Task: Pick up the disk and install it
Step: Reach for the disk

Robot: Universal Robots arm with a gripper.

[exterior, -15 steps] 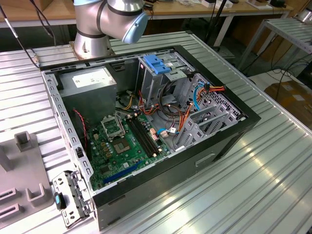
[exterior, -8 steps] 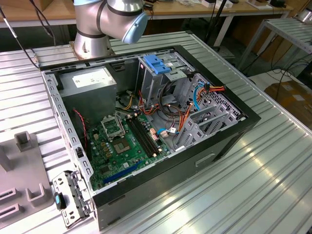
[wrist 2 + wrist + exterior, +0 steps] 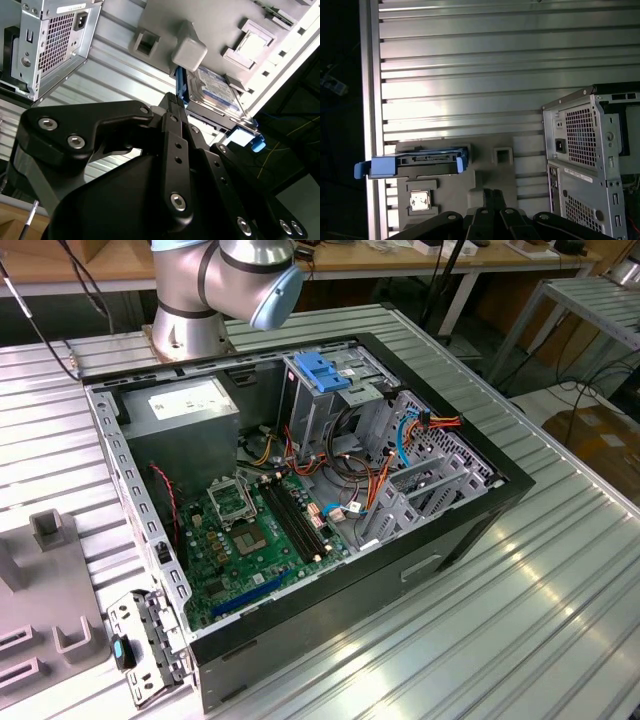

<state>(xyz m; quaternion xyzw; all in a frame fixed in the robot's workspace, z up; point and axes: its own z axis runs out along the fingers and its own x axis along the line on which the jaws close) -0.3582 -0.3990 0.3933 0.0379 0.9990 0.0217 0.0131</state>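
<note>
The disk (image 3: 415, 162) is a dark flat drive with bright blue rails, standing on its edge in a grey holder block (image 3: 490, 172) on the ribbed metal table. In the second wrist view the disk (image 3: 215, 90) shows its labelled face, with a blue rail tab sticking out at one end. My gripper (image 3: 493, 194) hovers apart from the disk, beside it over the holder block, its two black fingers close together with nothing between them. The gripper (image 3: 175, 99) points toward the blue rail's end without touching it.
An open computer case (image 3: 300, 500) lies on the table, with a motherboard, cables and a drive cage under a light-blue latch (image 3: 322, 370). The arm's base (image 3: 200, 300) stands behind it. A grey fixture (image 3: 50, 620) sits at the exterior view's left. The case's rear (image 3: 585, 165) is near the holder.
</note>
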